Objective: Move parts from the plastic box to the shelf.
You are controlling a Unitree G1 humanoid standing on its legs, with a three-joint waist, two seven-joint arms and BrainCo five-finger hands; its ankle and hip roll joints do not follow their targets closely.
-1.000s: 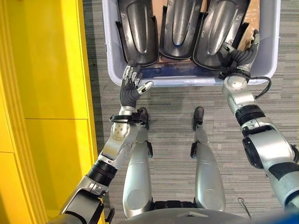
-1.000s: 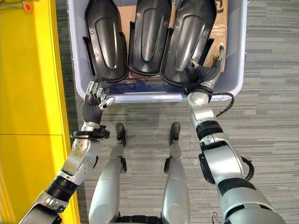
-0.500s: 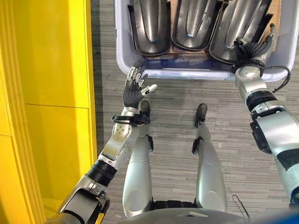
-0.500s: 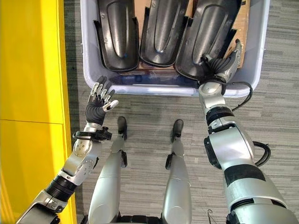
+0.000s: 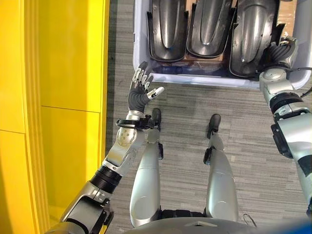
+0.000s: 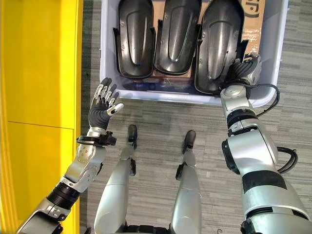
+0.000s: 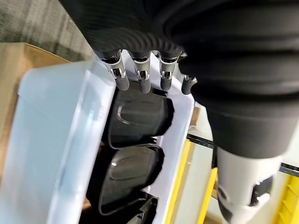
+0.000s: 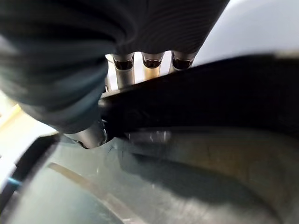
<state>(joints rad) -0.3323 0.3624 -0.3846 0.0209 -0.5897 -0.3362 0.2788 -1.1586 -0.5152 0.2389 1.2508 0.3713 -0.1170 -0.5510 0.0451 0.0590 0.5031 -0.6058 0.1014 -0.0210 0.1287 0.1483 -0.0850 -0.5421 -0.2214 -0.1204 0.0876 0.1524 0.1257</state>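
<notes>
A pale plastic box [image 5: 195, 79] on the floor holds three black moulded parts side by side: left [image 5: 168, 29], middle [image 5: 207, 27], right [image 5: 251, 34]. My right hand [image 5: 279, 51] reaches over the box's near right corner. Its fingers [image 8: 124, 74] and thumb are curled round the right part's edge [image 8: 210, 93]. My left hand [image 5: 141, 92] is raised, open and holding nothing, at the box's near left corner. In the left wrist view its straight fingers [image 7: 140, 79] point over the box wall [image 7: 60, 140] at the parts [image 7: 135, 116].
A tall yellow shelf unit [image 5: 58, 97] runs along the left side, close to the box's left wall. Grey striped carpet [image 5: 185, 117] covers the floor between me and the box. Brown cardboard [image 6: 253, 19] lies under the parts.
The whole picture has shifted, so the camera has moved. My left hand, which overlapped the box's near rim, still does. My right hand stays on the right part.
</notes>
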